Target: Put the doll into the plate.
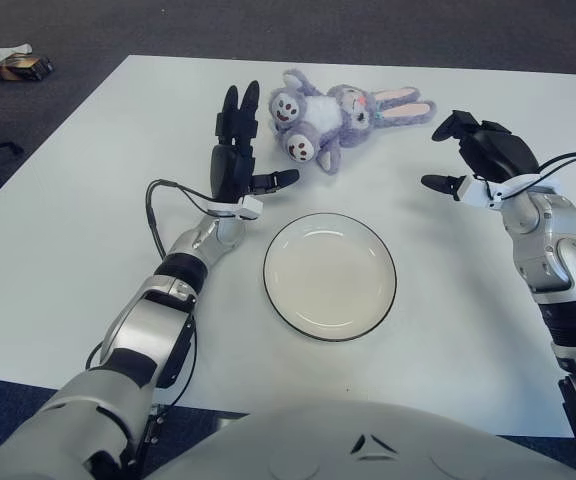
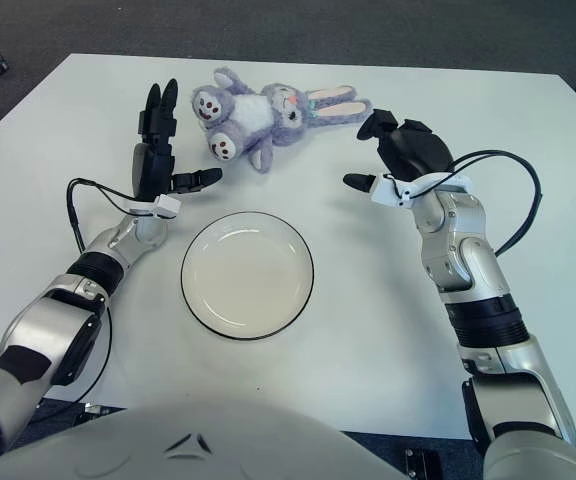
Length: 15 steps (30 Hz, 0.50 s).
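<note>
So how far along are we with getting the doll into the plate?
Early stage. Nothing is done yet: the plate sits empty and the doll lies untouched at the far side of the table. In hand: the left hand is open beside the doll's feet, and the right hand is open near its ears. Grasping, lifting and placing remain.

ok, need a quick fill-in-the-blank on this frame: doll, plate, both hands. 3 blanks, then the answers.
1. The plate holds ____.
2. The doll lies on the table, on the ____ side of the plate from the robot.
3. The left hand and right hand flank the doll with fingers ____, holding nothing.

Answers: nothing; far; open
</note>
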Each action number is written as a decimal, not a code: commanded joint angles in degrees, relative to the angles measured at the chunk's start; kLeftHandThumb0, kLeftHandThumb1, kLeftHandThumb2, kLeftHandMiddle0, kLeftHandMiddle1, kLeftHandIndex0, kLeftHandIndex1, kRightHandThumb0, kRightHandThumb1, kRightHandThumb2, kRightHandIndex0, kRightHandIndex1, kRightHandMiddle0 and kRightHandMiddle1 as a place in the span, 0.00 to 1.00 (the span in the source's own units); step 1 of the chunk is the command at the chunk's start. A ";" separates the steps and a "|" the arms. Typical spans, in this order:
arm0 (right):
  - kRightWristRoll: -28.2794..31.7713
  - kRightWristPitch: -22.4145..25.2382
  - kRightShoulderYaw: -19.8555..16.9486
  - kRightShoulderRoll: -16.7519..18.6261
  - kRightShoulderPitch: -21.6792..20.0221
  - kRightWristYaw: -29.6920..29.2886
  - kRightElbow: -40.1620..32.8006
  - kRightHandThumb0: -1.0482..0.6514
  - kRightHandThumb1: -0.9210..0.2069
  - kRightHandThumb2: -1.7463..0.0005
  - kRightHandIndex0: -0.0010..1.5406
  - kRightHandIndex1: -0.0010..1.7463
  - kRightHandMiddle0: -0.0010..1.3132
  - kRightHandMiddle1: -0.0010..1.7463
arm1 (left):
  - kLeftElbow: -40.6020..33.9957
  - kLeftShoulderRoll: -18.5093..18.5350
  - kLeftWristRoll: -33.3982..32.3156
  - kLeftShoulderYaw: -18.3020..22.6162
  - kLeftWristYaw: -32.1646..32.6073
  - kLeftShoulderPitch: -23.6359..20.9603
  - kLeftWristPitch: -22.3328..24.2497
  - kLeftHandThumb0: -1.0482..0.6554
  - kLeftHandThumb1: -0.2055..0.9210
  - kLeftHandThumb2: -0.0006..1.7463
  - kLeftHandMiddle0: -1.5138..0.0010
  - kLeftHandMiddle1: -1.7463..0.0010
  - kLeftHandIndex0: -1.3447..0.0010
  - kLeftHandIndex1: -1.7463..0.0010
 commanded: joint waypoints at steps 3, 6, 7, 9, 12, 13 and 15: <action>-0.26 0.57 -0.17 -0.03 0.33 -0.09 -0.25 0.25 0.07 0.62 0.11 0.55 0.00 0.69 | 3.77 1.30 2.62 -2.99 4.09 -2.56 2.48 0.03 0.73 0.26 1.00 1.00 1.00 1.00; -0.60 0.62 -0.16 -0.20 0.61 -0.23 -0.56 0.24 0.07 0.63 0.11 0.55 0.00 0.69 | 5.40 1.61 3.42 -4.58 3.95 -4.09 3.94 0.03 0.72 0.26 1.00 1.00 1.00 1.00; -0.65 0.58 -0.18 -0.29 0.70 -0.27 -0.60 0.24 0.08 0.63 0.11 0.56 0.00 0.69 | 5.94 1.68 2.97 -4.84 2.54 -4.53 3.65 0.03 0.72 0.26 1.00 1.00 1.00 1.00; -0.65 0.45 -0.22 -0.41 0.82 -0.32 -0.57 0.24 0.08 0.63 0.11 0.56 0.00 0.69 | 6.17 1.98 1.97 -5.22 -0.02 -5.15 2.90 0.03 0.72 0.25 1.00 1.00 1.00 1.00; -0.61 0.22 -0.26 -0.59 0.96 -0.37 -0.50 0.24 0.09 0.63 0.11 0.57 0.00 0.70 | 5.45 2.63 1.29 -5.82 -2.83 -5.69 2.76 0.03 0.72 0.25 1.00 1.00 1.00 1.00; -0.59 0.15 -0.31 -0.67 1.07 -0.38 -0.50 0.24 0.09 0.63 0.11 0.57 0.00 0.70 | 5.29 2.83 1.39 -6.11 -3.47 -5.86 3.19 0.03 0.73 0.25 1.00 1.00 1.00 1.00; -0.57 0.09 -0.33 -0.74 1.19 -0.37 -0.46 0.24 0.09 0.63 0.10 0.57 0.00 0.70 | 5.06 3.12 1.58 -6.51 -4.52 -6.11 4.03 0.02 0.75 0.22 1.00 1.00 1.00 1.00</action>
